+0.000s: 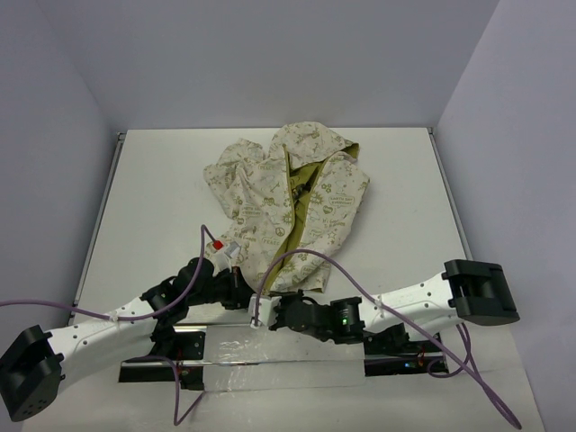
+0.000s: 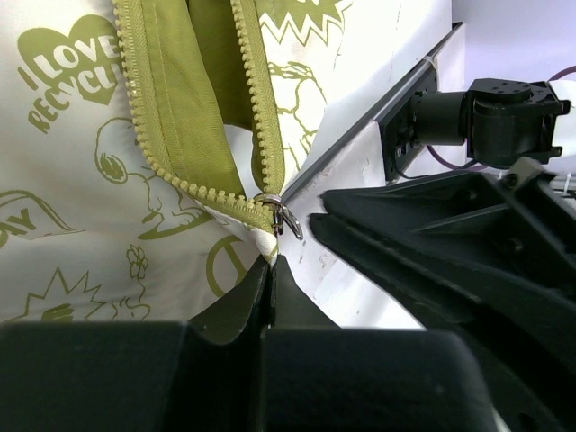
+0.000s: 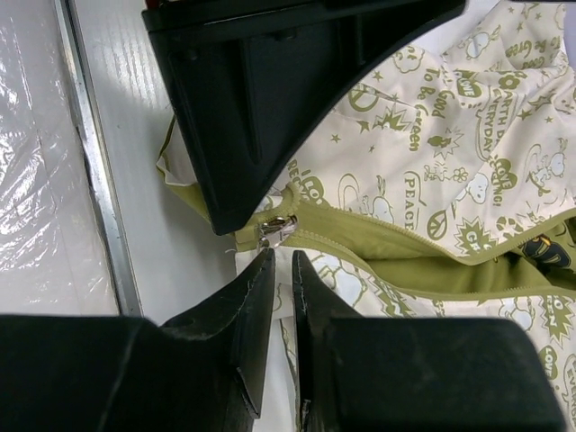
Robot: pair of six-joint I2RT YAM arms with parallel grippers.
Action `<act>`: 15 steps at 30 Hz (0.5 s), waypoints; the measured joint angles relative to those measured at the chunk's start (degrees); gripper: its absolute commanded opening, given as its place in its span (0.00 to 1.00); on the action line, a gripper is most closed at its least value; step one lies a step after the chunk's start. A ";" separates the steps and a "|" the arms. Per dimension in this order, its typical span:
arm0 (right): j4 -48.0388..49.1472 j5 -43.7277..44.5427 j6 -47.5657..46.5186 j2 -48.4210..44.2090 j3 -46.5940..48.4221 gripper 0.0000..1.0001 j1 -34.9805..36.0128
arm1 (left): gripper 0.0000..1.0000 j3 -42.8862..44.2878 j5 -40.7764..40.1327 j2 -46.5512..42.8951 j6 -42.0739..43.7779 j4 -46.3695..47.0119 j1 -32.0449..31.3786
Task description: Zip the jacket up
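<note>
Jacket (image 1: 288, 198) pinched at hem by left end effector (image 2: 271, 261), right end effector (image 3: 283, 261) narrowly parted beside zipper pull (image 3: 276, 230)

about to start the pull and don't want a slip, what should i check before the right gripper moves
1. Zipper slider seated at the hem, both rows of teeth entering it: ok.
2. Left gripper shut on the jacket hem just below the slider: ok, cloth puckers at its tip.
3. Right gripper holding the pull tab: not ok; the tab lies just ahead of its narrowly parted fingertips, nothing between them.
4. Zipper path lying straight up to the hood: cannot tell; the cloth is rumpled in the top view.
5. Purple cable clear of the jacket: cannot tell; it crosses over the lower hem in the top view.
</note>
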 measured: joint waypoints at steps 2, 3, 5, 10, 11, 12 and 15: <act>-0.81 -0.02 0.38 -1.80 -0.16 0.25 0.00 | 0.00 0.00 0.00 -0.01 0.00 0.00 0.00; -1.02 0.00 0.47 -2.64 -0.27 0.29 0.00 | 0.00 0.00 0.00 -0.01 0.00 0.00 0.00; -1.40 0.00 0.73 -3.93 -0.53 0.37 0.00 | 0.00 0.00 0.00 -0.01 0.00 0.00 0.00; -3.10 -0.04 1.47 -4.59 -0.91 0.46 0.04 | 0.00 0.00 0.00 -0.01 0.00 0.00 0.00; -3.30 -0.02 1.54 -4.47 -0.92 0.47 0.09 | 0.00 0.00 0.00 -0.01 0.00 0.00 0.00; -3.31 -0.03 1.57 -4.21 -0.92 0.47 0.20 | 0.00 0.00 0.00 -0.01 0.00 0.00 0.00; -3.24 -0.04 1.66 -3.02 -0.90 0.47 0.68 | 0.00 0.00 0.00 -0.03 0.00 0.00 0.00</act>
